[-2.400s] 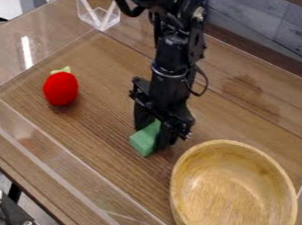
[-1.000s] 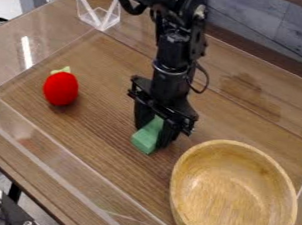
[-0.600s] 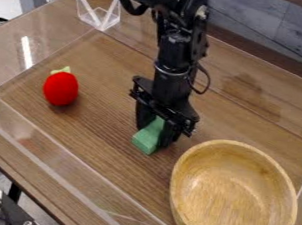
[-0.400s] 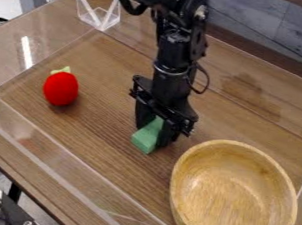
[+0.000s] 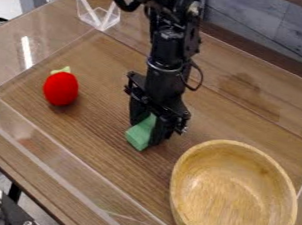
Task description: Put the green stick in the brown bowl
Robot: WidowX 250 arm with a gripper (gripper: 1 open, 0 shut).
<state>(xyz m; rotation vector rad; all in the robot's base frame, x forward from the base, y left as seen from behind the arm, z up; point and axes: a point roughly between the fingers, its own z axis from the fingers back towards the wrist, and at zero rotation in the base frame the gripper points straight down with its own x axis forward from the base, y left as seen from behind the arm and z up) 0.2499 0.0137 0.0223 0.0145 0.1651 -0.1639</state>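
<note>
Nearest the camera, a wide, shallow round bowl of light brown wood (image 5: 235, 194) is seen at the lower right of the wooden tabletop (image 5: 94, 169), with nothing in it. Just beyond it and to its left, a flat light-green rectangular stick (image 5: 142, 135) is found low at the table surface, directly beneath the black gripper (image 5: 153, 126), which points straight down. The stick's upper end is set between the two fingers while its lower end pokes out toward the camera, so its long axis is judged to run roughly toward the viewer. The jaws are set partway apart, flanking the stick and clamping it. The bowl lies near, down and right of the stick. Farther left, a red round strawberry-like toy (image 5: 62, 87) sits well apart.
</note>
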